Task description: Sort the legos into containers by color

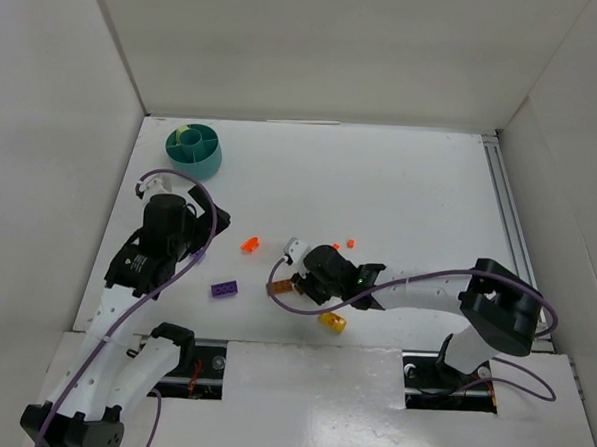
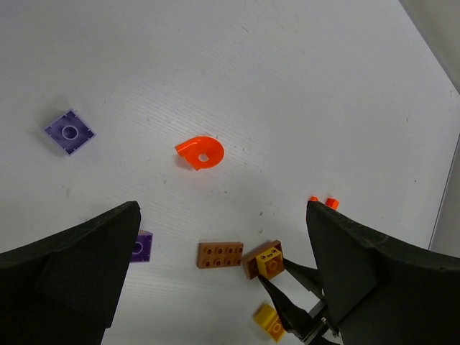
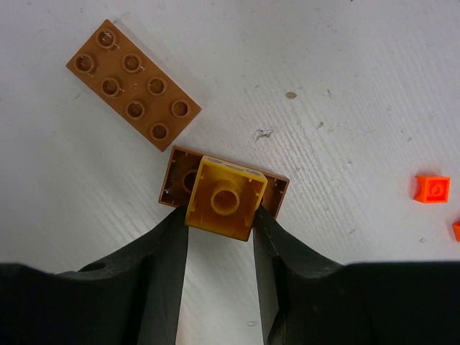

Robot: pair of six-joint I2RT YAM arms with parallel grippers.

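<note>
The right claw [image 3: 219, 215] is low over the middle of the surface [image 1: 380, 188]. Its two fingers are pressed against opposite sides of a yellow brick [image 3: 225, 198], so it has a narrow pinch on it. The yellow brick sits on top of a brown brick [image 3: 176, 180], which lies on the surface. Just beside the pair, not quite touching, lies a flat brown brick [image 3: 133, 85] with its eight studs up.

The left claw [image 2: 223, 215] hangs above the surface to the left with its fingers spread wide and nothing between them. Beneath it lies a curved red-orange piece [image 2: 200, 152], a lavender plate [image 2: 69, 131] farther off, and a purple brick [image 1: 225, 289] near the front edge. A second yellow brick [image 1: 332, 321] lies close by the right arm. Two small red-orange bits [image 3: 432, 187] lie just off to the side of the right claw.

The tub [image 1: 196, 164] stands at the far left of the surface, well apart from all these bricks. Something pale sits in one compartment, but I can't make out what it is.
</note>
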